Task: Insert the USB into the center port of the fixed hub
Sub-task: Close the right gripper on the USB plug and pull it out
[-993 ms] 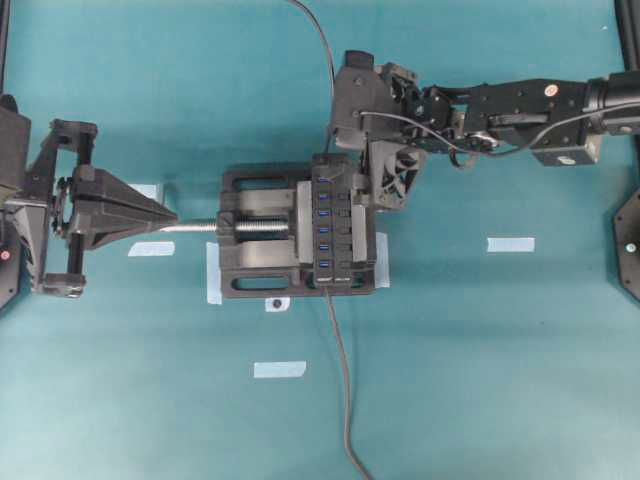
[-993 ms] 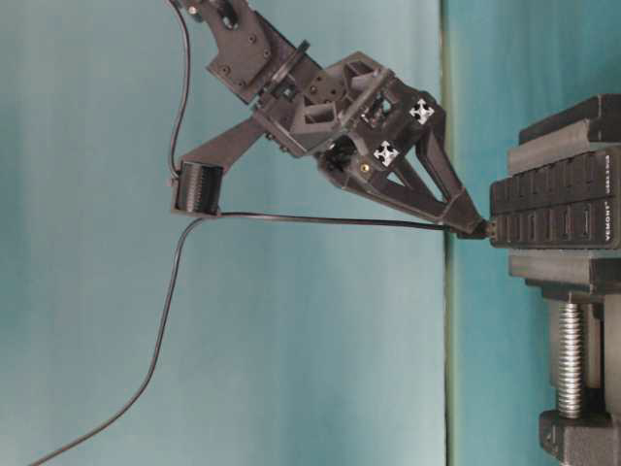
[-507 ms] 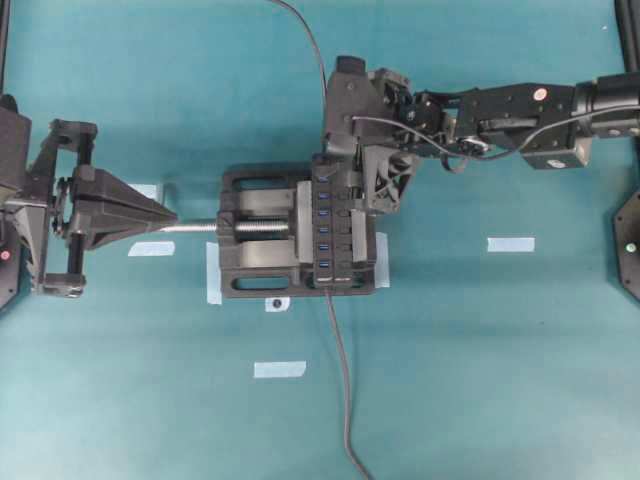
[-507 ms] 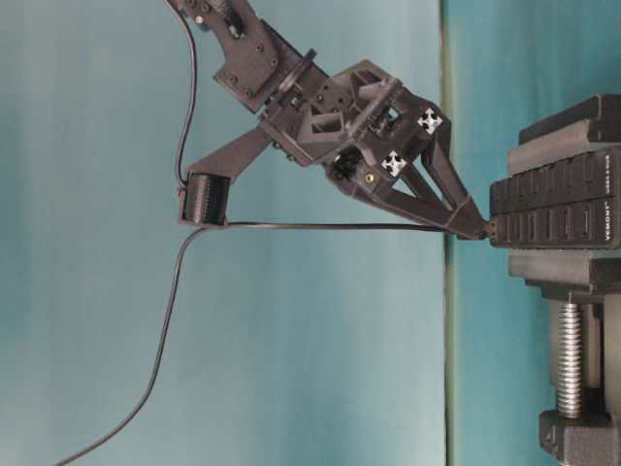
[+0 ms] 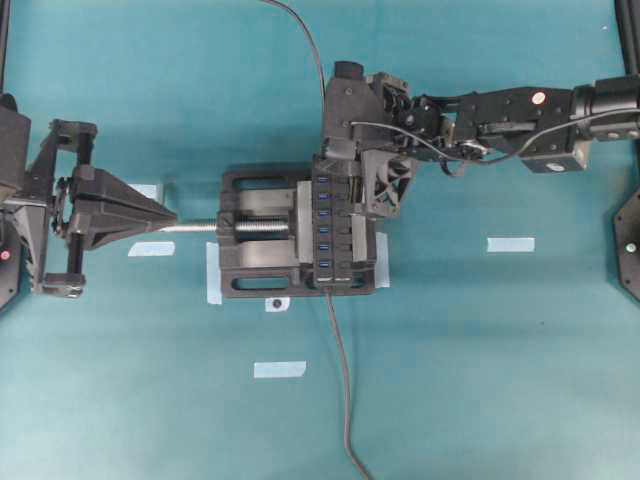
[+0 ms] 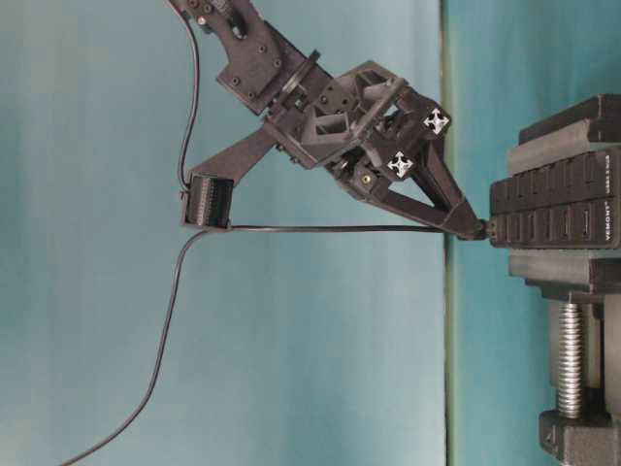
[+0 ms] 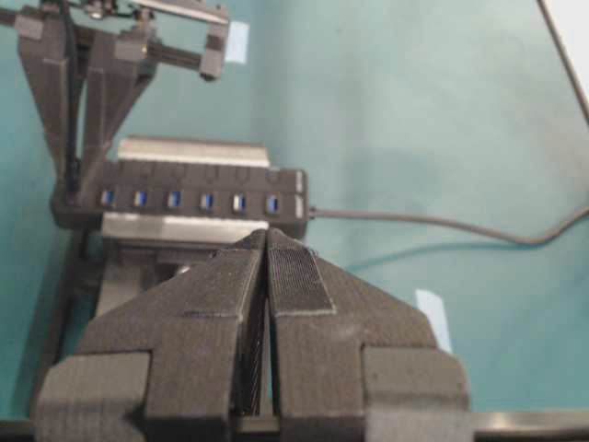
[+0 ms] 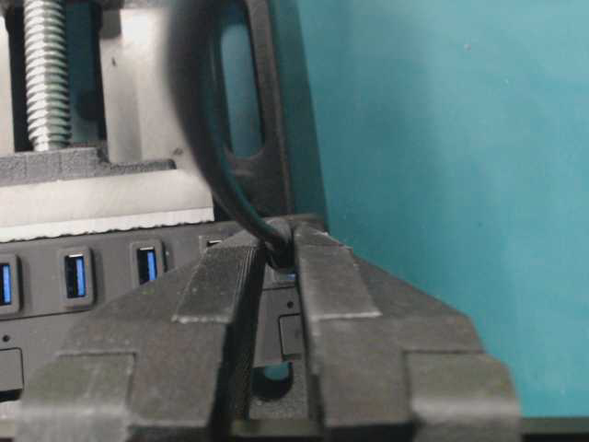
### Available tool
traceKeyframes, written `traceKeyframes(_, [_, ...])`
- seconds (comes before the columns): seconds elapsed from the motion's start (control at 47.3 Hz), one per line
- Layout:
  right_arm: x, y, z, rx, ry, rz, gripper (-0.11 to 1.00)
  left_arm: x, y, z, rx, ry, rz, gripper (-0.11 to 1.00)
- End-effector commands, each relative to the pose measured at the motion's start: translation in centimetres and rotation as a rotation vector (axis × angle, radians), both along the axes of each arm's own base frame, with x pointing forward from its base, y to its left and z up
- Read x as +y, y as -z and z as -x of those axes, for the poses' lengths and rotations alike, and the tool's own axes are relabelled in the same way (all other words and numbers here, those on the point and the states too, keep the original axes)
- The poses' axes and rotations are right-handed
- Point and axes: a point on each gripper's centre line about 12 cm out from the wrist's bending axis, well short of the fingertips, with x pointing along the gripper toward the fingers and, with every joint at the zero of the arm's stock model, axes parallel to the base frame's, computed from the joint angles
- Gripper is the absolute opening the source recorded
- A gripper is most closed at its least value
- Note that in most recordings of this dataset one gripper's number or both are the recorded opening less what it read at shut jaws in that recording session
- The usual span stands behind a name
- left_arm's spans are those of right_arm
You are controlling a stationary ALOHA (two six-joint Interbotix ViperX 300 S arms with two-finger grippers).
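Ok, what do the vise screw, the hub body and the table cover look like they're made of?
The vise screw looks like bare metal: silvery, shiny, with clean cut threads. The fixed hub looks like moulded black plastic, matte to satin, with blue port tongues and white print on its side. The table cover looks like teal cloth or felt: flat and glare-free, though the weave is too fine to confirm.

Black screw vise (image 5: 262, 232) on teal table (image 5: 480, 360) — pale tape strips (image 5: 279, 369) (perhaps markers).

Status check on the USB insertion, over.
Right gripper shut on the USB, at the fixed hub's end port, not the center port. Left gripper shut, empty, off by the vise screw. Nothing blocking.
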Motion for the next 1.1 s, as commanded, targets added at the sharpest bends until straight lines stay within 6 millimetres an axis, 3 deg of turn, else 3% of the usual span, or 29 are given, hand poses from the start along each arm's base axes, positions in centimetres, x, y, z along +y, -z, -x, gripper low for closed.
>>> traceKeyframes(0.0, [0.3,-1.4,-0.6,-0.044,0.001,-0.002,0.10,0.0,-0.6,-0.1,-0.021,-0.002,0.008,0.00])
traceKeyframes(0.38, [0.4,-2.2,-0.5,-0.068,0.033,-0.033,0.10,0.0,-0.8,-0.2,-0.031,-0.001,0.011,0.00])
traceKeyframes(0.824, [0.9,-4.7,0.3,-0.079,0.038,-0.047,0.10,0.0,-0.9,-0.2,-0.037,-0.003,0.011,0.00])
traceKeyframes(1.078, [1.8,-7.3,0.7,-0.122,0.042,-0.070,0.10,0.0,-1.0,-0.2,-0.040,-0.001,0.011,0.00])
